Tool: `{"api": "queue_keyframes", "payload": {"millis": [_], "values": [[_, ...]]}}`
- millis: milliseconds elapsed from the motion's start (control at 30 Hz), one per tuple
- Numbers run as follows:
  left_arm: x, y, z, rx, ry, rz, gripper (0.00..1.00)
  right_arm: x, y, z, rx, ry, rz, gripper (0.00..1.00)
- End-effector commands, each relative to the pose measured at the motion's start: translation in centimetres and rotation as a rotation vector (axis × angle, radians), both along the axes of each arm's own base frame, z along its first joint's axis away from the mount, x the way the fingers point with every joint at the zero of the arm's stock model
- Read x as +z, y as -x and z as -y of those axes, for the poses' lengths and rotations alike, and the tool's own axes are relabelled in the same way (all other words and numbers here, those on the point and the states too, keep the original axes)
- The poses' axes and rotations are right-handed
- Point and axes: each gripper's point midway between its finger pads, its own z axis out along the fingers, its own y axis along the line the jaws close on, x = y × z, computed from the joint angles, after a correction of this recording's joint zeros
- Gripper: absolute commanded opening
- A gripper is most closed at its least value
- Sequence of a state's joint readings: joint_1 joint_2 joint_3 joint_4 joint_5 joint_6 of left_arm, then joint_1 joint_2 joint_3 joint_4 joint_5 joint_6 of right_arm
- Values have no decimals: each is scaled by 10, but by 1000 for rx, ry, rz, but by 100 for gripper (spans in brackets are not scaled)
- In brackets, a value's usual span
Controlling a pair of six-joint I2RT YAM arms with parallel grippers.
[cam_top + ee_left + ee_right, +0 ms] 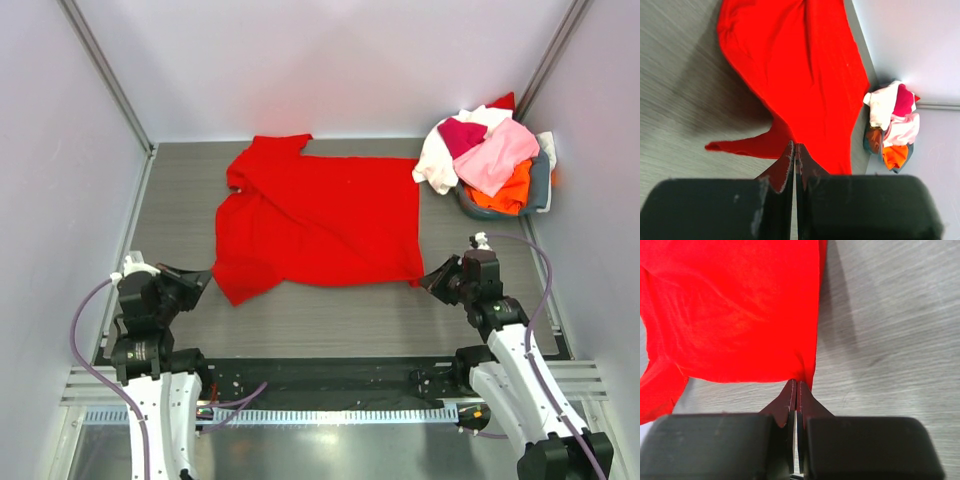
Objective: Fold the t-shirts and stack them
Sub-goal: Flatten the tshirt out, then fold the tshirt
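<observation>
Spread on the surface (330, 322) between your end effectors, the red t-shirt (320, 220) looks soft, light and limp. Your right end effector (432, 278) pinches its near hem corner; the left end effector (203, 278), closed tight, meets the opposite corner, grip unclear.

The grey wood-grain table (320, 320) carries a red t-shirt (320, 220), spread mostly flat across its middle with a sleeve reaching the far edge. A grey basket (541, 188) sits in the far right corner.
</observation>
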State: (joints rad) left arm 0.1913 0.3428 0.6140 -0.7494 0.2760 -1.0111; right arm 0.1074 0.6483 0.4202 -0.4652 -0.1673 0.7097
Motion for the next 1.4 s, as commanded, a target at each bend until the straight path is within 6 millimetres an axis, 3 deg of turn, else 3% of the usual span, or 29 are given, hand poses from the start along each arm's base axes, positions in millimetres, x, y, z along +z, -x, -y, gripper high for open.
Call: {"api": "queue_keyframes", "payload": {"millis": [0, 100, 200, 233, 333, 433, 600, 700, 967, 1200, 1367], "values": [[13, 3, -1, -2, -23, 10, 0, -8, 5, 2, 4, 13, -38, 1], [35, 13, -14, 53, -98, -9, 0, -10, 3, 1, 14, 21, -62, 1], [43, 30, -34, 135, -195, -56, 1, -11, 1, 0, 27, 27, -76, 1], [57, 35, -42, 179, -229, -35, 1, -9, 0, 0, 31, 32, -74, 1], [62, 47, -52, 235, -262, -63, 0, -11, -1, 0, 48, 42, -91, 1], [52, 48, -51, 235, -246, -77, 0, -12, -4, -1, 55, 43, -101, 1], [13, 27, -31, 132, -156, -98, 0, -2, -9, 0, 48, 51, -71, 1], [5, 19, -29, 123, -139, -88, 0, 4, -11, 1, 47, 53, -50, 1], [6, -11, -29, 70, -147, -92, 0, 10, -18, -5, 102, 59, -56, 1], [18, -45, -31, 40, -138, -99, 1, 10, -38, -5, 117, 84, -76, 1], [14, -75, -36, 13, -150, -163, 0, 7, -54, -9, 134, 82, -98, 1]]}}
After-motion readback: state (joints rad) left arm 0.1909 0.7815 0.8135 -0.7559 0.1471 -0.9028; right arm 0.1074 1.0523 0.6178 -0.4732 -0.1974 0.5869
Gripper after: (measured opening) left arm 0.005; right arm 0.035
